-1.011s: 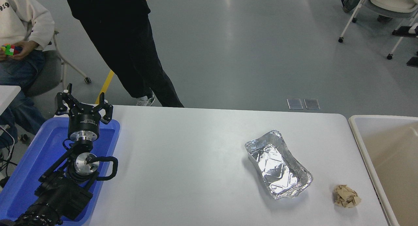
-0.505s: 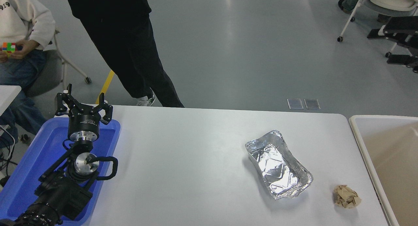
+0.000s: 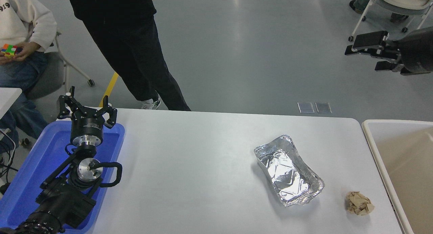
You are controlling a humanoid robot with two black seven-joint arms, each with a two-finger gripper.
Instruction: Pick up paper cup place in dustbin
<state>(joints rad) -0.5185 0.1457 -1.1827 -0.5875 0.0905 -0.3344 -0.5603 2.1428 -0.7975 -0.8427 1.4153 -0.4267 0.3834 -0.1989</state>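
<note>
Right gripper (image 3: pixel 363 48) high, fingers apart, beyond dustbin (image 3: pixel 372 149) rim.

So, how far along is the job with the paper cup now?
No paper cup shows on the white table. The right gripper is open and empty, high beside the large beige plastic dustbin. The cup may already be binned; its bottom is out of view. The left gripper is parked over the blue tray.

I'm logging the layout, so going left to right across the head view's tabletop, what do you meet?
Blue tray under the parked left gripper → foil tray → crumpled brown paper ball → dustbin.
</note>
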